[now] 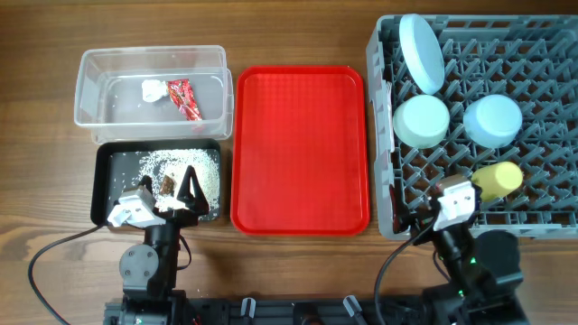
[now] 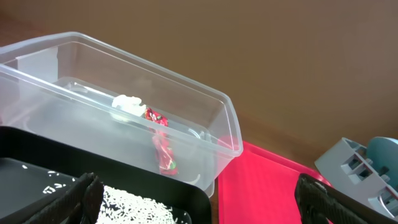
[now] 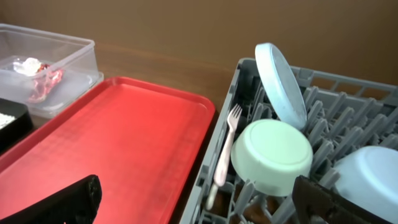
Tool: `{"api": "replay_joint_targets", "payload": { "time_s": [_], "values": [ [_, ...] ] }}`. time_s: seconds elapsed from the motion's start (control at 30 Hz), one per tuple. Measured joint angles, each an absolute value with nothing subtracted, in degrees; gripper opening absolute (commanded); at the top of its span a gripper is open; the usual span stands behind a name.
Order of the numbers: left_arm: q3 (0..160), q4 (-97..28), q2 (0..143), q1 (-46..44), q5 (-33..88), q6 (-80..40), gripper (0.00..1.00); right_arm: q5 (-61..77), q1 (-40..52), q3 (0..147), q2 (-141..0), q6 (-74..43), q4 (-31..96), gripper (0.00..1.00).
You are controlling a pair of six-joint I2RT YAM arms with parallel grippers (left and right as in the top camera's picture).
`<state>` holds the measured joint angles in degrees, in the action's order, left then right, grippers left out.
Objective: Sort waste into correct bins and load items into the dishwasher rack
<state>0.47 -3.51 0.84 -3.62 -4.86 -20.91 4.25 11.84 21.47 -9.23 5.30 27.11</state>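
Left gripper (image 1: 169,185) and right gripper (image 3: 199,208) both gape wide, empty. At ten o'clock the clear tub (image 1: 90,90) holds the glossy wrapper (image 1: 183,97) and crumpled tissue (image 1: 152,89). Grainy crumbs (image 1: 172,164) lie in the black tray (image 1: 104,194) at eight o'clock. At three o'clock the pegged grey rack (image 1: 542,108) props the plate (image 1: 422,52) upright and the green bowl (image 1: 422,121) inverted, probably for draining.

I note, left of the red tray (image 1: 300,149): clear tub (image 1: 153,51), red printed wrapper (image 1: 183,99), white tissue (image 1: 152,89), black bin (image 1: 101,181), white crumbs (image 1: 172,164). Right: grey rack (image 1: 542,54), pale-blue plate (image 1: 422,52), yellow cup (image 1: 498,179).
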Motion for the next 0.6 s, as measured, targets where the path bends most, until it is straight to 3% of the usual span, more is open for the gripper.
{"api": "replay_joint_targets", "payload": {
  "time_s": [0.3, 0.6],
  "values": [
    [0.47, -3.49, 0.84, -3.62, -4.86, -20.91, 1.0, 4.25, 11.4, 6.76, -1.89, 5.32, 16.38, 1.0],
    [0.47, -3.49, 0.84, -3.62, -4.86, -20.91, 1.0, 4.25, 8.51, 5.17, -1.1, 5.48, 9.54, 1.0]
  ]
}}
